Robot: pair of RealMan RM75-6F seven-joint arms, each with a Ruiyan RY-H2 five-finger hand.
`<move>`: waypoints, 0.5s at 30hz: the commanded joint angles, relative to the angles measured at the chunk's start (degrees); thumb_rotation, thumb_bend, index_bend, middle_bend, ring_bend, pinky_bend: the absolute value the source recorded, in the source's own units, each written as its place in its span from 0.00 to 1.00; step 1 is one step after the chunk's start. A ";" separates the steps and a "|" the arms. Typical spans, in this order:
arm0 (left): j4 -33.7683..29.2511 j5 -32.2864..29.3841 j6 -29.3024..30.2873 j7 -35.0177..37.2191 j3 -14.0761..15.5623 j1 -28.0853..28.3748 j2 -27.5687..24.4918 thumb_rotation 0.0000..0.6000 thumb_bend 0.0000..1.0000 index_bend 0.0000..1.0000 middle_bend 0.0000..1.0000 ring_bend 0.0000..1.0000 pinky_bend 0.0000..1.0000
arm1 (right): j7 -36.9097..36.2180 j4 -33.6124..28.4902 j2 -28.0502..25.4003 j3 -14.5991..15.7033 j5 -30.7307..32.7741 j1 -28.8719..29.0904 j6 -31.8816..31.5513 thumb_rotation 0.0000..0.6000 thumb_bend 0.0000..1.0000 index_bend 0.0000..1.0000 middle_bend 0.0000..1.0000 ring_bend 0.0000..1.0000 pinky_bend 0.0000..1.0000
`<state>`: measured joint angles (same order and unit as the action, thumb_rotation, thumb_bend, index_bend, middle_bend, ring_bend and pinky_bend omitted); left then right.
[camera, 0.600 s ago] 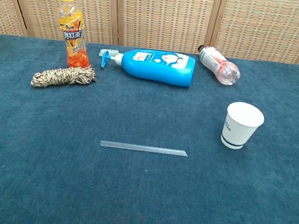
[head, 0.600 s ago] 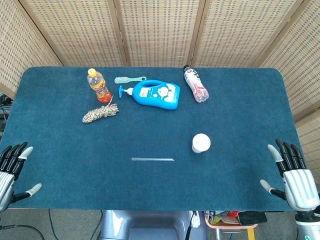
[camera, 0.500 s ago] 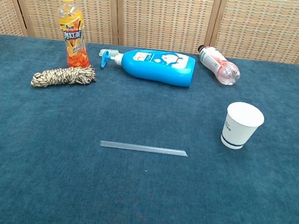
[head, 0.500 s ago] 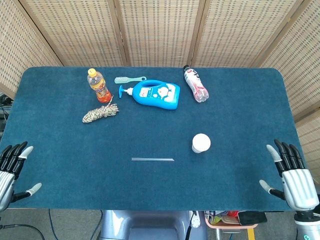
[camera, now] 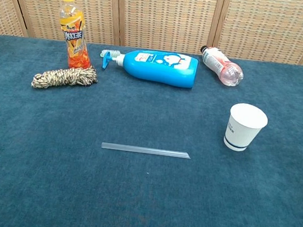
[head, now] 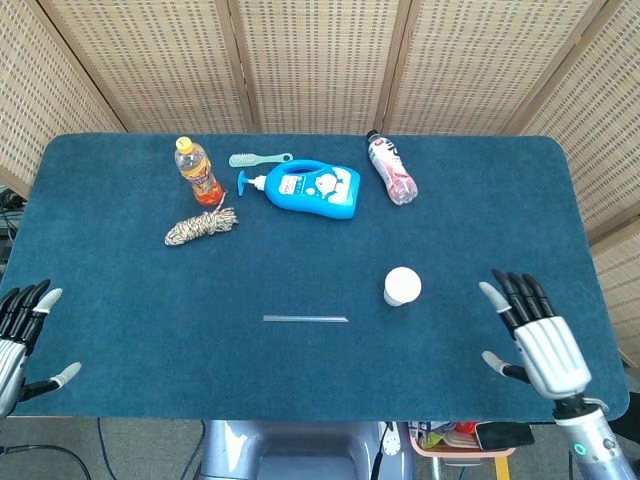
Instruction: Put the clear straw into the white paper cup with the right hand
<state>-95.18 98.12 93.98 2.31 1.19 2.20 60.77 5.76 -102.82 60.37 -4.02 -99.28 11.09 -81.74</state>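
Note:
The clear straw lies flat near the middle of the blue table. To its right the white paper cup stands upright. In the head view my right hand hovers over the table's front right area, fingers spread and holding nothing, well right of the cup. My left hand is over the table's front left corner, fingers apart and empty. Neither hand shows in the chest view.
At the back stand an orange drink bottle, a coil of rope, a green brush, a blue pump bottle lying flat and a lying bottle with a pink label. Wicker screens stand behind the table.
My right hand has moved left and inward from the right edge, now over the table. The left hand shifted only slightly. Straw and cup have not moved.

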 commanded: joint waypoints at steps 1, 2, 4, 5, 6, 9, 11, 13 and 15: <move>-0.13 -0.70 -0.64 -0.29 -0.29 0.27 0.04 1.00 0.12 0.00 0.00 0.00 0.00 | -3.11 -6.00 -0.80 -4.54 1.51 10.71 12.44 1.00 0.00 0.14 0.00 0.00 0.00; -0.16 -0.99 -0.82 -0.32 -0.39 0.34 0.03 1.00 0.12 0.00 0.00 0.00 0.00 | -3.60 -5.98 0.07 -5.48 2.36 12.38 14.04 1.00 0.00 0.19 0.00 0.00 0.00; -0.31 -1.74 -1.28 0.00 -0.68 0.53 -0.01 1.00 0.12 0.00 0.00 0.00 0.00 | -2.49 -4.89 2.64 -7.58 5.53 16.52 18.77 1.00 0.02 0.26 0.00 0.00 0.00; -0.33 -2.02 -1.46 0.09 -0.80 0.61 -0.03 1.00 0.12 0.00 0.00 0.00 0.00 | -1.51 -4.26 3.86 -8.39 7.32 18.32 21.14 1.00 0.04 0.29 0.00 0.00 0.00; -0.36 -2.27 -1.66 0.16 -0.89 0.70 -0.06 1.00 0.12 0.00 0.00 0.00 0.00 | -0.64 -3.76 4.97 -9.07 9.39 19.83 23.26 1.00 0.06 0.31 0.00 0.00 0.00; -0.45 -2.72 -2.05 0.44 -1.07 0.89 -0.17 1.00 0.12 0.00 0.00 0.00 0.00 | 1.53 -2.91 7.54 -10.45 15.38 23.06 27.95 1.00 0.12 0.36 0.00 0.00 0.00; -0.43 -3.18 -2.28 0.71 -1.29 1.02 -0.23 1.00 0.12 0.00 0.00 0.00 0.00 | 4.26 -1.75 10.65 -11.46 22.14 26.33 32.34 1.00 0.15 0.39 0.00 0.00 0.00; -0.42 -3.48 -2.50 0.84 -1.41 1.13 -0.27 1.00 0.12 0.00 0.00 0.00 0.00 | 7.01 -1.22 12.51 -11.82 26.08 27.95 33.52 1.00 0.18 0.39 0.00 0.00 0.00; -0.38 -3.83 -2.80 0.98 -1.54 1.26 -0.30 1.00 0.12 0.00 0.00 0.00 0.00 | 9.72 -0.75 14.43 -11.80 29.71 29.38 34.17 1.00 0.20 0.40 0.00 0.00 0.00</move>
<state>-95.57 94.37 91.25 3.24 -0.30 3.41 60.48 10.85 -104.88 70.72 -14.38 -75.63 36.62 -51.11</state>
